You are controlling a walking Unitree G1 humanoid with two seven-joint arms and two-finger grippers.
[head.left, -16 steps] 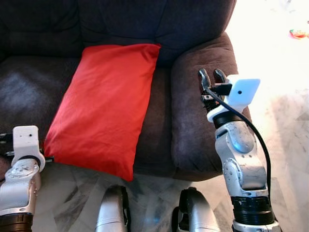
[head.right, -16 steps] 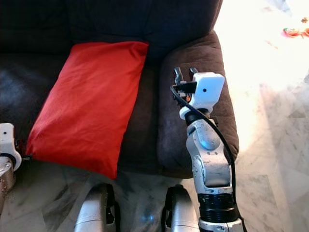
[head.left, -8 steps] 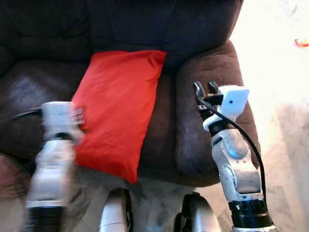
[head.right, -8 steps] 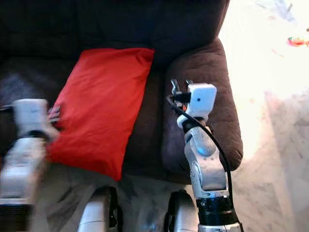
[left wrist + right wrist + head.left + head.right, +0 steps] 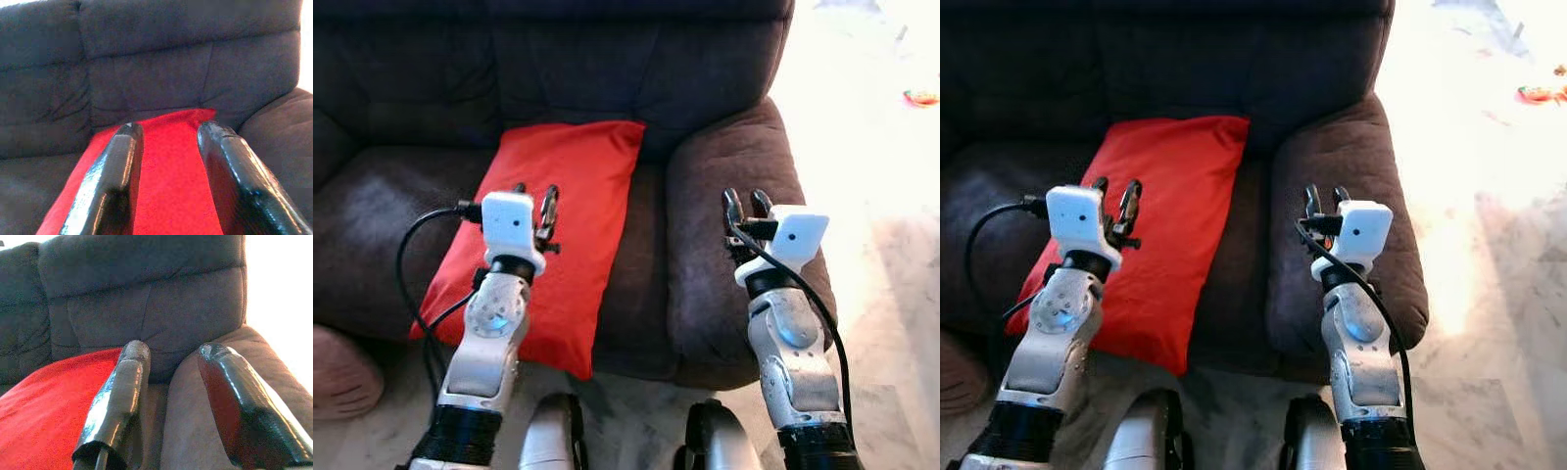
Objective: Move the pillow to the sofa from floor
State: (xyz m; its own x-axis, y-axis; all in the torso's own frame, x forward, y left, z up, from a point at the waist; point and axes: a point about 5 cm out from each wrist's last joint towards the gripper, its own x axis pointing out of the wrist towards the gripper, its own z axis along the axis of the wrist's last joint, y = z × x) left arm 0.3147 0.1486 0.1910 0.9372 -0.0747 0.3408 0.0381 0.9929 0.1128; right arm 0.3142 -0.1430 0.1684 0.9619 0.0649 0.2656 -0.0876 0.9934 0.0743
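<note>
Resting pillow on sofa, grippers empty

Pillow [image 5: 543, 235] lies mid-frame on the sofa [image 5: 401, 88] seat, lower corner overhanging the front edge. Left gripper [image 5: 534, 208] and right gripper [image 5: 746, 204] are both parted, holding nothing. Risk, I judge: the overhang slides off if nudged. Left wrist view shows the pillow's far end reaching the backrest.

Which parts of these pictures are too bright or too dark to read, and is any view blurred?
Eye views: sharp, floor blown out white on the right, sofa back nearly black. Right wrist view: white glare beside the armrest. Left wrist view: evenly lit, black fingers slightly soft, red pillow clear.
</note>
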